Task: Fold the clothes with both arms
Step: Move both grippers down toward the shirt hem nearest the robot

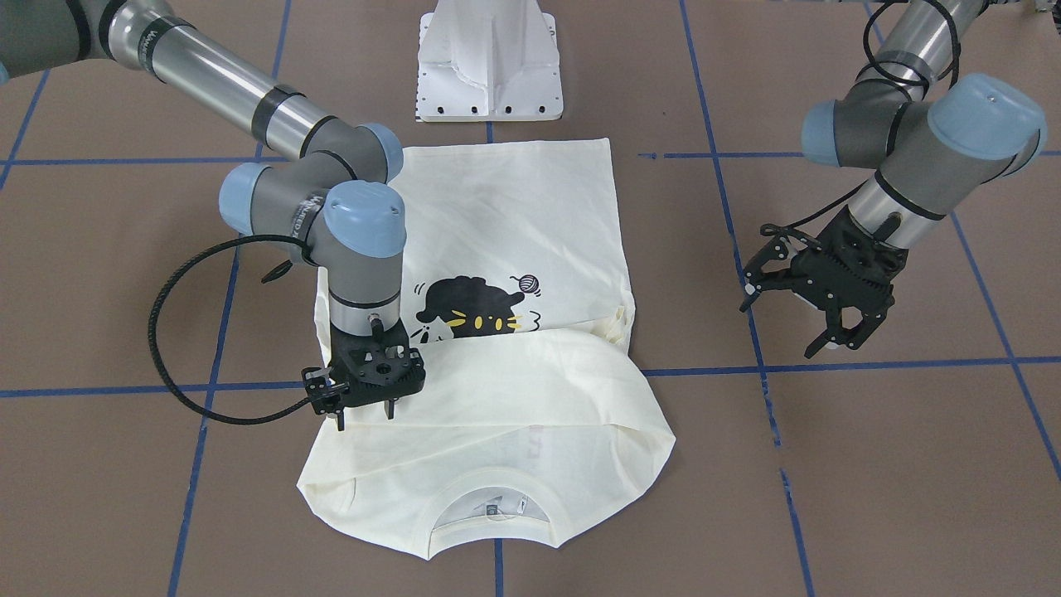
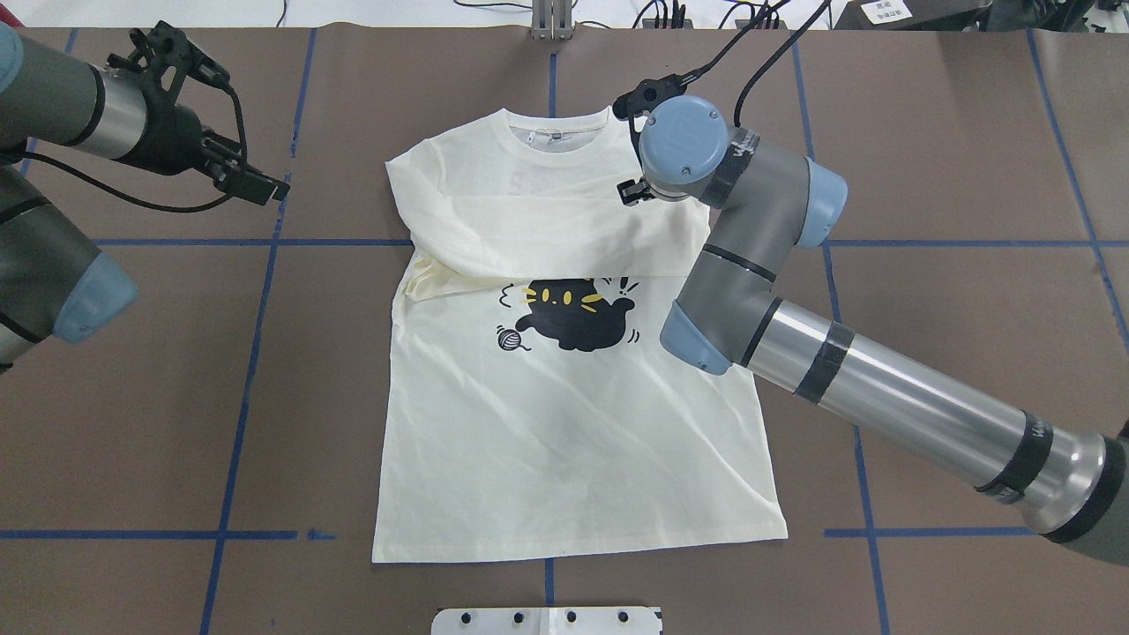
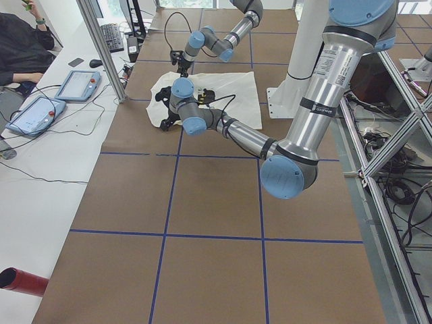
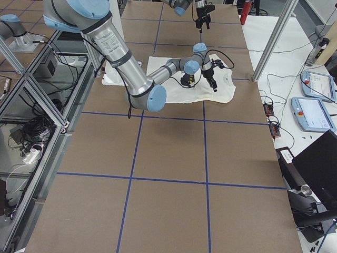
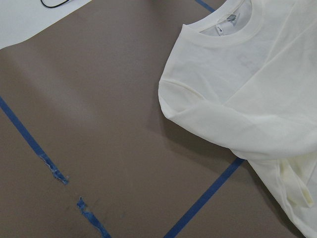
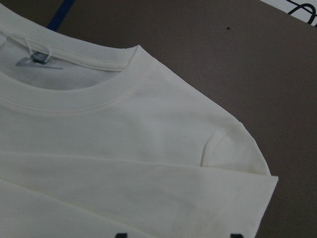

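Note:
The cream long-sleeved shirt [image 2: 564, 441] lies flat on the brown table, with its black cat print [image 1: 477, 311] facing up. The collar [image 1: 489, 506] points away from the robot. A sleeve is folded across the chest [image 2: 547, 238]. My right gripper [image 1: 365, 414] points down at a slant at the shirt's shoulder and is open, its fingertips spread just above or on the cloth. The right wrist view shows that shoulder [image 6: 233, 148] and collar close up. My left gripper [image 1: 783, 327] hangs open above bare table, well off the shirt's other side, with nothing in it.
The white pedestal base [image 1: 489, 66] stands just behind the shirt's hem. Blue tape lines [image 2: 247, 370] grid the table. In the exterior left view a person [image 3: 20, 47] sits beyond the table's end, beside teach pendants [image 3: 77, 84].

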Available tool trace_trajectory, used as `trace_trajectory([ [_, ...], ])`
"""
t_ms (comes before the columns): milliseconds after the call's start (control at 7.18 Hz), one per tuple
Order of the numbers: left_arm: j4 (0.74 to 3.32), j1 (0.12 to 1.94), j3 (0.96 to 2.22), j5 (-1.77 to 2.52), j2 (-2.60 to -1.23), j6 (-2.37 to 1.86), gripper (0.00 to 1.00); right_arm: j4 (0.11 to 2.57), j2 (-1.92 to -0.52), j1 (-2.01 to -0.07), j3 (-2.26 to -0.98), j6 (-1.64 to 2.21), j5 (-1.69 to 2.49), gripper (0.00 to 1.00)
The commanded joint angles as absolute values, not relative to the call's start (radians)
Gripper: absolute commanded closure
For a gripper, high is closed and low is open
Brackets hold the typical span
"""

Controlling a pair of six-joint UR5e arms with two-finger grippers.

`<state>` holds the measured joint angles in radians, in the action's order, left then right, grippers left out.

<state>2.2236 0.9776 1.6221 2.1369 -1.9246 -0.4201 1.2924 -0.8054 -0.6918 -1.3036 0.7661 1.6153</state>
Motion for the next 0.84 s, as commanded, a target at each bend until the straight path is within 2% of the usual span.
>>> trace_trajectory([
  [0,2.221,0.947,1.67,2.081,-1.927,-0.671,0.0,1.258,-0.953,-0.707,-1.539,0.901,1.718,0.0],
  [418,2.22,0.745,1.939,1.992,-1.795,-1.006,0.0,1.253,-1.208,-0.57,-1.883,1.303,1.686,0.0],
  [697,2.218,0.469,2.072,1.729,-1.682,-1.267,0.0,1.253,-1.416,-0.354,-2.134,1.562,1.512,0.01],
])
